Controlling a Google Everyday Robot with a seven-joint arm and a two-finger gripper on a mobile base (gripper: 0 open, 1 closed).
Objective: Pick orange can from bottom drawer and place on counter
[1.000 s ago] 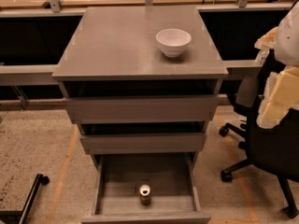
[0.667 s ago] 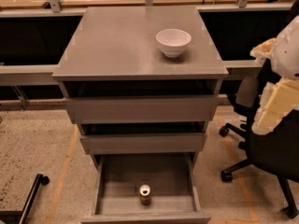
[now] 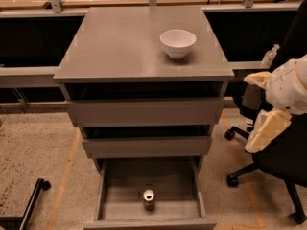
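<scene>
The orange can [image 3: 148,199] stands upright near the front of the open bottom drawer [image 3: 110,195], its silver top showing. The grey counter [image 3: 120,47] tops the cabinet, above two shallower drawers pulled slightly out. My gripper [image 3: 249,114] hangs at the right of the cabinet, level with the upper drawers, well above and to the right of the can. Its two cream fingers [image 3: 266,131] stand spread apart, with nothing between them.
A white bowl [image 3: 178,42] sits on the counter's right half. A black office chair [image 3: 288,166] stands right of the cabinet, behind my gripper. A clear bottle [image 3: 270,55] stands on a ledge at right. A black pole [image 3: 31,202] lies on the floor at lower left.
My gripper has moved down and a little left, closer to the cabinet's right side. The can, bowl and drawers have not moved.
</scene>
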